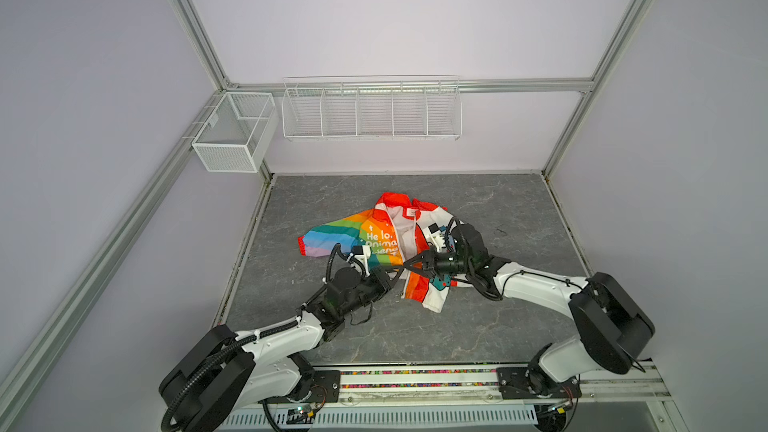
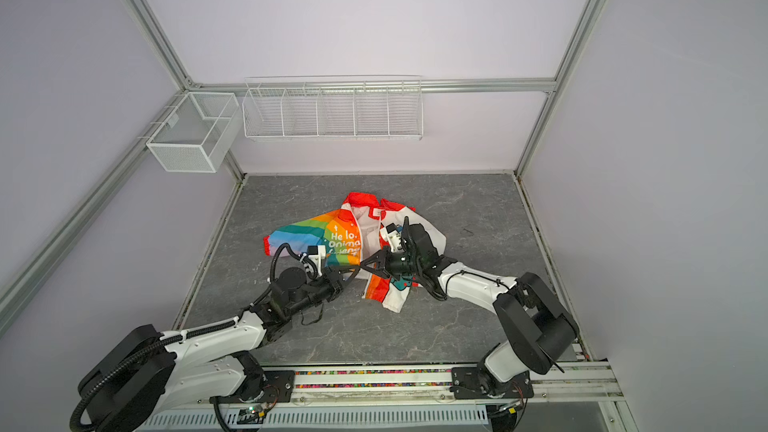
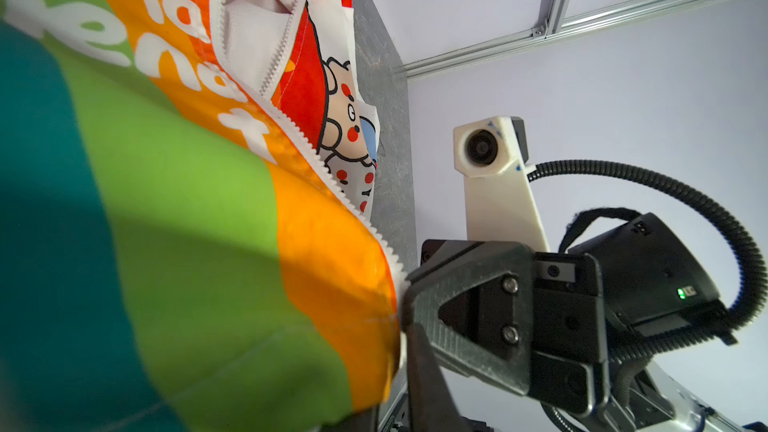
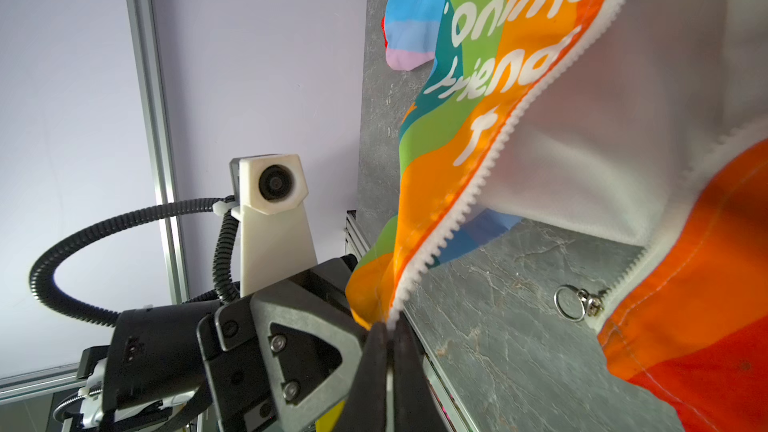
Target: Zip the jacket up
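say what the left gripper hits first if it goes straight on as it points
The left gripper would likely meet the right gripper facing it first; depth unclear.

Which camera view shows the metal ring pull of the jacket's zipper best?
The right wrist view: the ring pull lies sharply visible on the table, at the jacket's orange zipper edge. The left wrist view does not show it; in both top views it is too small to make out.
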Controlling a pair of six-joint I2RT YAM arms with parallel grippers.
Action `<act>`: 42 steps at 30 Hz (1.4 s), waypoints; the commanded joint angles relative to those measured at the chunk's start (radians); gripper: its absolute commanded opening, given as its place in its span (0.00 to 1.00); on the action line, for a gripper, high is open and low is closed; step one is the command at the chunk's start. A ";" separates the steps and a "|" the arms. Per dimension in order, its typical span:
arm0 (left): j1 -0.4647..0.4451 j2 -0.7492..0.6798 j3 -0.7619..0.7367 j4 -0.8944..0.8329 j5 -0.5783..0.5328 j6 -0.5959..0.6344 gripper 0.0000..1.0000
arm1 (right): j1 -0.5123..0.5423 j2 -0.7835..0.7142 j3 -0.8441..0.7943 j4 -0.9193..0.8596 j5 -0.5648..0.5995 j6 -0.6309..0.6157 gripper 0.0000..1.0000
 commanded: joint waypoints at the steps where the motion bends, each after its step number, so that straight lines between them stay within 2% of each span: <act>1: 0.007 0.000 0.009 0.024 0.003 -0.005 0.16 | -0.007 -0.024 -0.022 0.008 -0.024 -0.015 0.06; 9: 0.007 0.007 0.009 0.033 -0.001 -0.008 0.14 | -0.006 -0.033 -0.027 0.009 -0.027 -0.016 0.06; 19: 0.006 0.039 0.011 0.065 0.011 -0.017 0.00 | -0.006 -0.044 -0.033 0.005 -0.032 -0.020 0.06; 22: 0.007 0.045 0.011 0.064 0.015 -0.017 0.00 | -0.007 -0.046 -0.033 0.005 -0.033 -0.020 0.06; 23: 0.007 0.046 0.011 0.063 0.017 -0.017 0.00 | -0.007 -0.048 -0.034 0.004 -0.032 -0.019 0.08; 26: 0.007 0.045 0.008 0.061 0.015 -0.015 0.00 | -0.018 -0.068 -0.053 0.004 -0.014 -0.003 0.27; 28: 0.007 0.039 0.006 0.057 0.010 -0.011 0.00 | -0.025 -0.094 -0.070 -0.016 0.016 0.007 0.43; 29: 0.007 0.037 0.004 0.055 0.006 -0.010 0.00 | -0.026 -0.108 -0.074 -0.035 0.029 0.008 0.46; 32: 0.007 0.029 0.002 0.046 -0.001 0.003 0.00 | -0.024 -0.167 -0.093 -0.123 0.084 0.012 0.48; 36: 0.010 0.029 -0.009 0.056 -0.019 0.023 0.00 | -0.006 -0.253 -0.094 -0.339 0.195 0.009 0.47; 38: 0.013 0.031 -0.011 0.049 -0.036 0.038 0.00 | 0.027 -0.287 -0.092 -0.436 0.261 0.012 0.48; 42: 0.016 0.052 -0.002 0.010 -0.072 0.068 0.00 | 0.116 -0.306 -0.112 -0.493 0.363 0.062 0.49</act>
